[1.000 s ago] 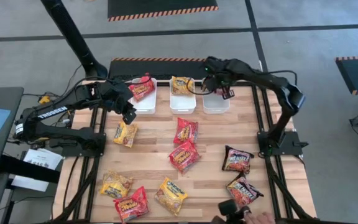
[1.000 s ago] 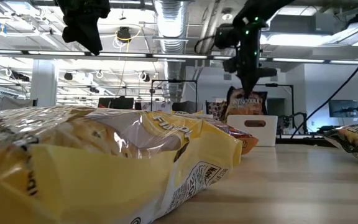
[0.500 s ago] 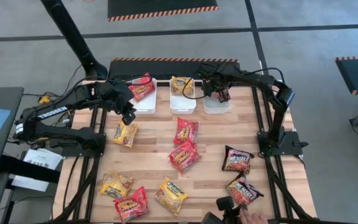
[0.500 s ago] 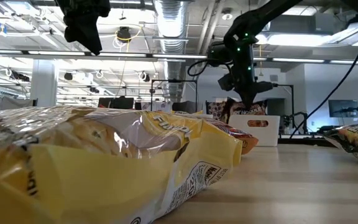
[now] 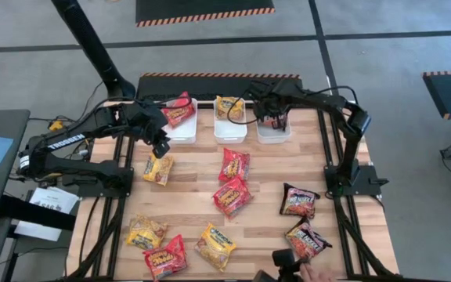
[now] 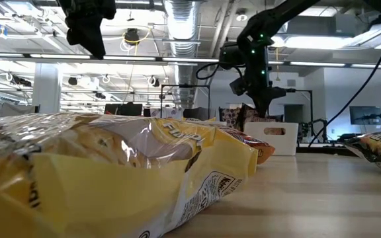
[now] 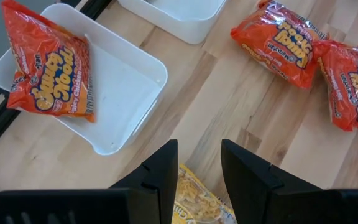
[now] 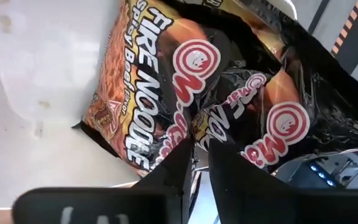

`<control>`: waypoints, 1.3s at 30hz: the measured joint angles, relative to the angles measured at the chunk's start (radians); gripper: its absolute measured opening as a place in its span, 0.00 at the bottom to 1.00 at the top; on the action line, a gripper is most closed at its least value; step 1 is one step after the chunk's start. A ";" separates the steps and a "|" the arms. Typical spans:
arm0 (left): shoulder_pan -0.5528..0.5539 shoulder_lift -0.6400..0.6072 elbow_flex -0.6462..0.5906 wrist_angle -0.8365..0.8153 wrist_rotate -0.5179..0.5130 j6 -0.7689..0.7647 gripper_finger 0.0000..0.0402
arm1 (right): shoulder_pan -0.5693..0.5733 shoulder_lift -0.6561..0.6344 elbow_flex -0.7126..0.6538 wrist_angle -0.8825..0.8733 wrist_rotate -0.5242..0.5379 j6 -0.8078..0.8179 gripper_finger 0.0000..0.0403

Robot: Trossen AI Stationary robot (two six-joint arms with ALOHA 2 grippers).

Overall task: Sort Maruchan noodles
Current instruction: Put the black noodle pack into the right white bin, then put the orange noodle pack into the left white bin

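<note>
High view: right gripper (image 5: 275, 122), lower than a second ago, releases a dark noodle packet (image 8: 185, 93) inside the right tub (image 5: 272, 133); left gripper (image 7: 197, 168) hovers with jaws released.

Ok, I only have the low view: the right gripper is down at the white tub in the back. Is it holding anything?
Observer: No. The right gripper is letting go of a dark packet inside the right tub.
Operator: What's in the other tubs?
Observer: A red packet lies in the left tub, and a yellow packet in the middle tub.
Operator: And the left gripper?
Observer: The left gripper is open, hovering over a loose yellow packet beside the left tub.
</note>
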 joint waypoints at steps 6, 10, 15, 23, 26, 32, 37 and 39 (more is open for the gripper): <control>0.000 0.000 0.000 -0.011 0.000 0.005 0.27 | 0.012 0.000 0.001 -0.008 0.069 0.015 0.27; 0.000 0.001 0.000 -0.011 0.007 0.008 0.27 | 0.012 -0.002 0.042 -0.044 0.099 0.050 0.31; 0.000 0.016 0.001 -0.036 0.015 -0.002 0.31 | 0.012 -0.002 0.138 -0.109 0.100 0.153 0.34; 0.021 0.067 0.000 -0.079 -0.012 -0.030 0.47 | 0.012 -0.002 0.324 -0.285 0.100 0.330 0.34; 0.039 0.093 0.000 -0.078 0.016 -0.060 0.50 | 0.012 -0.002 0.398 -0.393 0.101 0.399 0.34; 0.032 0.125 0.000 0.003 0.196 -0.090 0.51 | 0.016 -0.005 0.529 -0.509 0.099 0.518 0.34; 0.015 0.136 0.000 0.124 0.316 -0.111 0.50 | 0.030 -0.016 0.607 -0.509 0.083 0.538 0.34; 0.009 0.139 0.000 0.156 0.336 -0.138 0.50 | 0.040 -0.016 0.641 -0.507 0.076 0.538 0.34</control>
